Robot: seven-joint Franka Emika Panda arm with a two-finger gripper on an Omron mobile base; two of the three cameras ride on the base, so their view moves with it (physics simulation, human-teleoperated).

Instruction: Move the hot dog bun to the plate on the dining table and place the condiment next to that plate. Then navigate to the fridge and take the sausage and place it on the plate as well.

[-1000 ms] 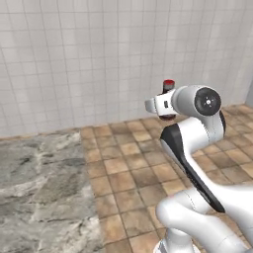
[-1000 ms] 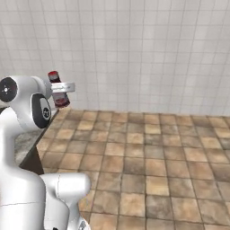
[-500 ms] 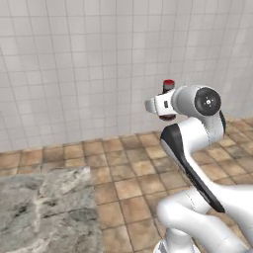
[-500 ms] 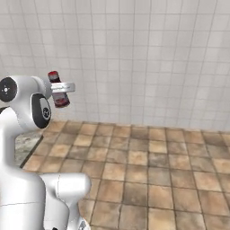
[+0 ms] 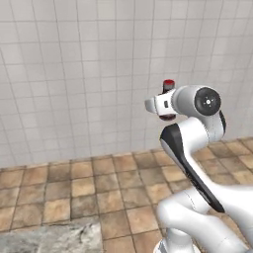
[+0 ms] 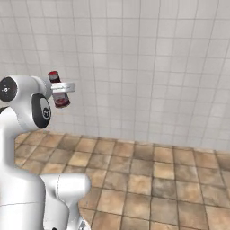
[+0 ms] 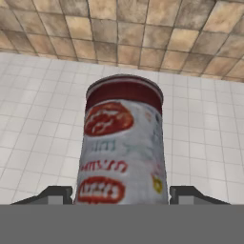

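The white tiled wall [image 5: 74,74] spans the background in both base views. Below it lies the brown tiled floor [image 6: 157,179]. A corner of the dining table [image 5: 49,239], with its grey veined marble top, sits at the lower left edge of the left base view.

The arm is raised to about mid-wall height, with the hand held well above the floor. The gripper [image 6: 60,92] points toward the wall.

The condiment [image 7: 124,147] sits between the two fingers. In the hand view, one dark fingertip [image 7: 52,194] touches the bottle's left side and the other touches its right side, both at the labelled lower part of the body. The jaws are set wide and closed on the bottle, which fills the gap between them.

In the right base view, the condiment [image 6: 58,90] is tilted, with its dark red base below the white hand and its cap above. In the left base view, the red cap of the condiment [image 5: 169,84] stands above the hand, and the dark base shows beneath it. The bottle is carried in the air, clear of the table and floor.
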